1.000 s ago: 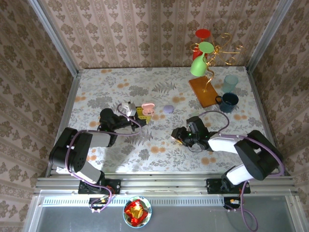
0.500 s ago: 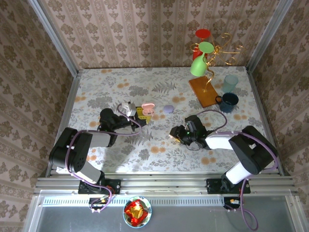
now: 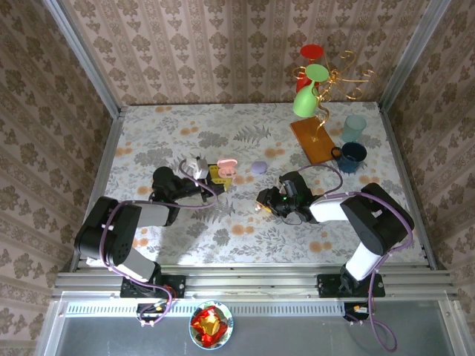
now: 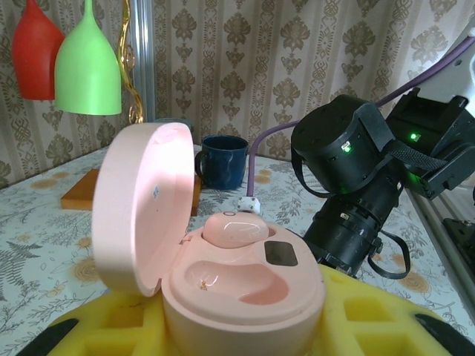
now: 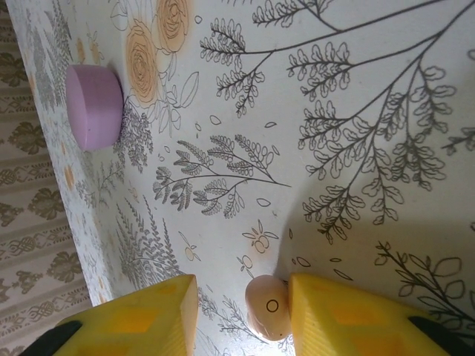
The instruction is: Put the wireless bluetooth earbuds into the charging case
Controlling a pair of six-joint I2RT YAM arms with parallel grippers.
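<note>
My left gripper (image 3: 210, 176) is shut on a pink charging case (image 4: 241, 278) whose lid (image 4: 137, 208) stands open. One pink earbud (image 4: 234, 228) sits in the case's far slot; the near slot is hollow. In the top view the case (image 3: 227, 167) is left of centre. My right gripper (image 5: 241, 300) is low over the table, its yellow fingers (image 5: 349, 319) either side of a second pink earbud (image 5: 267, 306). That bud lies on the cloth touching the right finger, with a gap to the left one. From above, the right gripper (image 3: 261, 205) points left at the table's middle.
A closed lilac case (image 3: 259, 167) lies between the two grippers, also seen beyond the fingers (image 5: 94, 117). At the back right stand a mug tree with red and green cups (image 3: 313, 74) on a wooden base (image 3: 312, 141), a dark blue mug (image 3: 350, 156) and a teal cup (image 3: 354, 127).
My right gripper has slid left across the table and its jaws have narrowed. The left gripper and the case have stayed put.
</note>
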